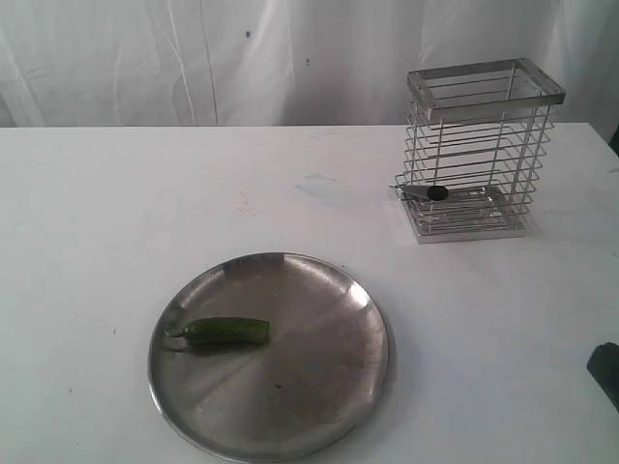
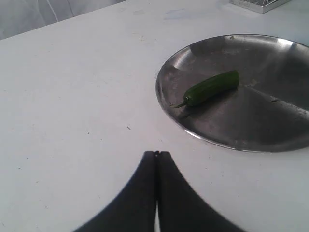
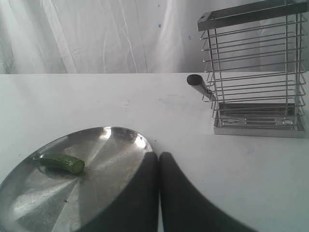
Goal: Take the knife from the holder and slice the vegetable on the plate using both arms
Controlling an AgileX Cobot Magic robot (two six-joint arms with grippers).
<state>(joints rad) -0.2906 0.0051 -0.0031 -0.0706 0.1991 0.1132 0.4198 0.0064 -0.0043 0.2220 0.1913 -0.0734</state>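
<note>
White table (image 1: 116,213) fills the exterior frame. Plate (image 1: 319,406) at lower centre, well apart from the holder (image 1: 481,155) standing upright at upper right. Vegetable (image 1: 228,332) lies on the plate's left part. Knife (image 1: 426,192) low in the holder, handle poking out its left side. Left gripper (image 2: 156,153) clenched, empty, above bare table; right gripper (image 3: 159,154) likewise, well to the right of the plate.

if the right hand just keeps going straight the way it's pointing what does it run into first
Probably the plate's rim, some way ahead of the shut right hand. Beyond it lies bare table, with the wire holder and the knife handle off to one side. Depth is uncertain.
</note>
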